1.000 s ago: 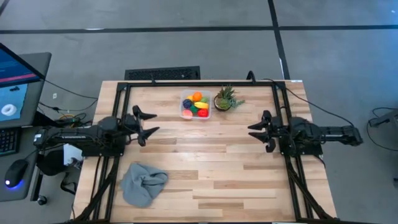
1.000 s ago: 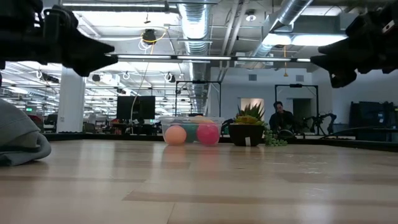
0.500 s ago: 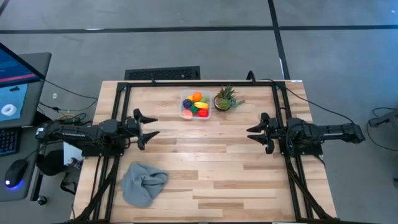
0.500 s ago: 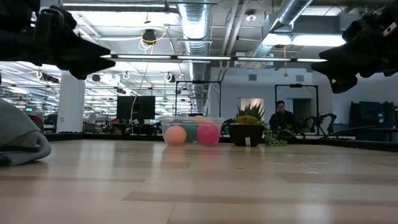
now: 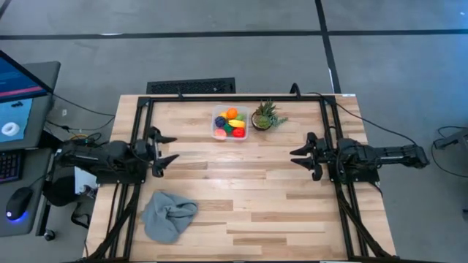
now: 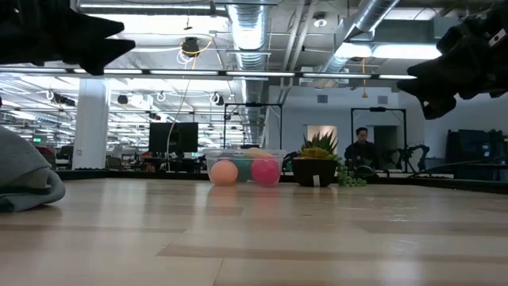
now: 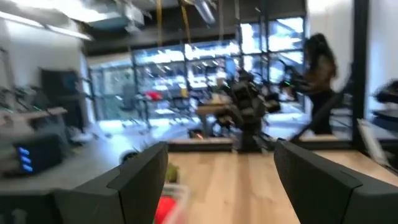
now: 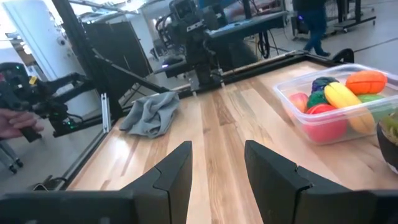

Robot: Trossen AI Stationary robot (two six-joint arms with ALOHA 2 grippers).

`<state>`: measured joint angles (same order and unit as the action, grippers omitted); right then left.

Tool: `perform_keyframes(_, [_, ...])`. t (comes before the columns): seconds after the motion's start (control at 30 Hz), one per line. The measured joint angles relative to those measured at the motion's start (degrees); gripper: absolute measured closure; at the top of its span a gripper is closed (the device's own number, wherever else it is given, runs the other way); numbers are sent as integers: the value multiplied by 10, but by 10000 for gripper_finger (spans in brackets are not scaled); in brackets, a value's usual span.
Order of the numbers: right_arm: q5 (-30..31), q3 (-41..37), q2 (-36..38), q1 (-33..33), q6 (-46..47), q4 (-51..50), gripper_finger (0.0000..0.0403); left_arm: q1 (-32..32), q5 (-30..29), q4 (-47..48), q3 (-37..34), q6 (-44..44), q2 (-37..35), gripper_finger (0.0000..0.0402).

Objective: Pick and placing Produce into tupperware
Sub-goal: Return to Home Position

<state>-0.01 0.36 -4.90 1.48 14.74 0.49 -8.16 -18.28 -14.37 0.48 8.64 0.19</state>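
— So, is the produce where you want it?

— Yes, as far as you can see. Your tupperware (image 5: 229, 124) sits at the table's far edge, just beside the potted plant (image 5: 265, 117). It's full: a banana (image 8: 341, 96), a tangerine (image 8: 367, 81), and red and dark pieces packed round them. Nothing loose lies on the boards, so I'd judge the loading done.

— Then why are the arms parked out there?

— It looks like the home pose. Your left claw (image 5: 167, 148) hangs over the left side of the table (image 5: 241, 197), fingers spread, holding nothing. Your right claw (image 5: 301, 155) hangs over the right side, fingers apart too, also empty. Both are well clear of the container and face each other across the middle, so neither risks knocking it.

— Anything on the surface?

— Pale wood planks in a black frame. A crumpled grey cloth (image 5: 168, 213) lies near the front left corner, well apart from the tupperware.

— And the room?

— Grey floor around you, and a lit monitor (image 5: 18, 95) off the left side. Beyond the far edge is an open workshop with ceiling ducts, strip lights and other rigs. A person (image 6: 361, 147) stands in the background, nowhere near the arms.
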Motion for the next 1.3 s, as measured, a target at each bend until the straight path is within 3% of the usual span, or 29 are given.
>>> perform_keyframes(0.33, [0, 0, -1, -1, -12, 0, 232, -19, 16, 99, -1, -51, 0, 117])
perform_keyframes(0.7, [0, 0, 1, -5, 8, 10, 232, -19, 140, 104, -1, -8, -1, 117])
perform_keyframes(0.83, [0, 0, 1, -5, 8, 22, 232, -16, 159, 90, -1, 8, -1, 117])
perform_keyframes(0.97, [0, 0, 1, -5, 9, 24, 232, 17, 168, 62, -1, 24, -1, 117])
perform_keyframes(1.13, [1, 0, 1, -5, 9, 28, 232, 75, 298, 86, -1, -13, -1, 117])
perform_keyframes(1.3, [1, 0, 1, -5, 9, 11, 232, 97, 289, 105, -1, -12, -1, 117])
